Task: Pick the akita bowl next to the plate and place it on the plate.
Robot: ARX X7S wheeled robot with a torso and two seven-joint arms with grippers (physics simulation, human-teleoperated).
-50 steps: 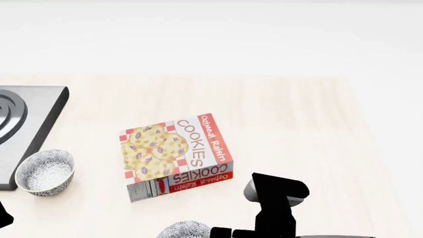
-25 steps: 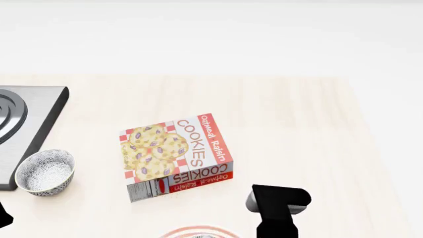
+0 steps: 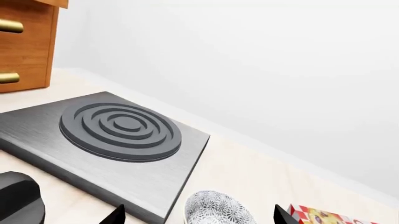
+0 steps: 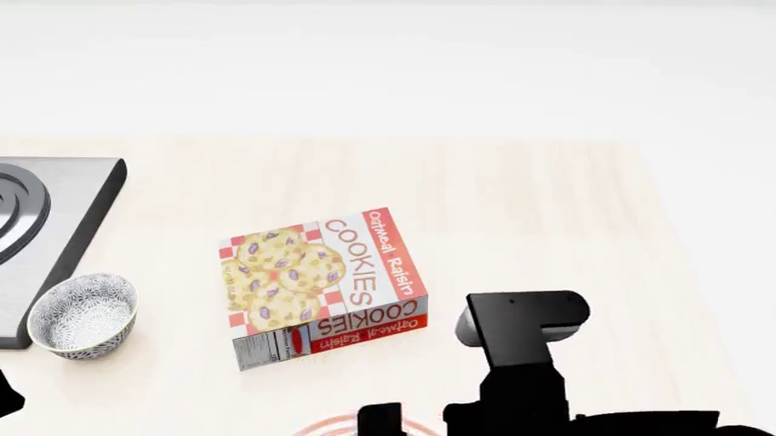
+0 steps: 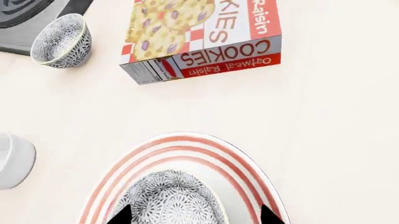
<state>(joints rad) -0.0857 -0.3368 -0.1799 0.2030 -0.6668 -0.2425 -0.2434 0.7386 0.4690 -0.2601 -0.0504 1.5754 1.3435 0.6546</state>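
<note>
Closest in, right wrist view: akita bowl [image 5: 169, 198] sitting upright on the plate [image 5: 246, 168], inside the red rings. Right gripper [image 5: 190, 215] straddling it, fingertips [image 5: 121, 215] spread either side, looks clear of the bowl but view cuts off, so hard to call. Basically the release step; placement looks done. Next: lift straight up, no nudging the bowl.

A bit out: white cup [image 5: 14, 160] beside the plate, then cookie box [image 4: 323, 284] mid-table.

Further: second speckled bowl [image 4: 82, 315] by the stove plate [image 3: 118, 140]. Left gripper [image 3: 198, 218] hovering near it, spread wide, holding nothing.
</note>
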